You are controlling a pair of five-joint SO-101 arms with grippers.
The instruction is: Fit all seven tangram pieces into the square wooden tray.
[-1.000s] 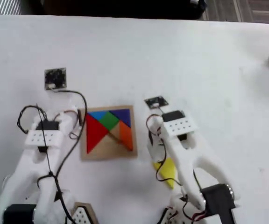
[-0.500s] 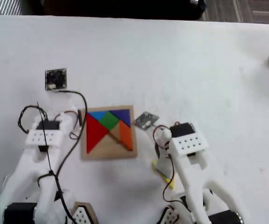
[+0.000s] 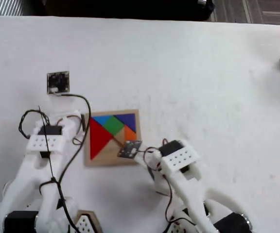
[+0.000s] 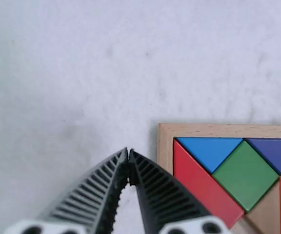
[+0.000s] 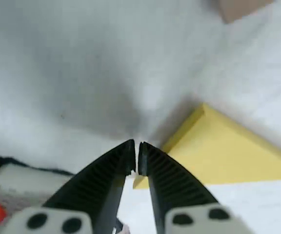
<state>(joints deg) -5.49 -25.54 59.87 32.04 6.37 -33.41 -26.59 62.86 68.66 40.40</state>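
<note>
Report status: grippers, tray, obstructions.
Left gripper shut, beside tray corner. Right gripper shut, tips at yellow piece on table. Tray part filled. Right arm overhangs tray's edge.

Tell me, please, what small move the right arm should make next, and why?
Probably open the right gripper and shift it sideways over the yellow piece. The gripper is shut on nothing, with its tips close beside that piece's edge. The piece lies on the table outside the wooden tray, which has bare wood to fill.
</note>
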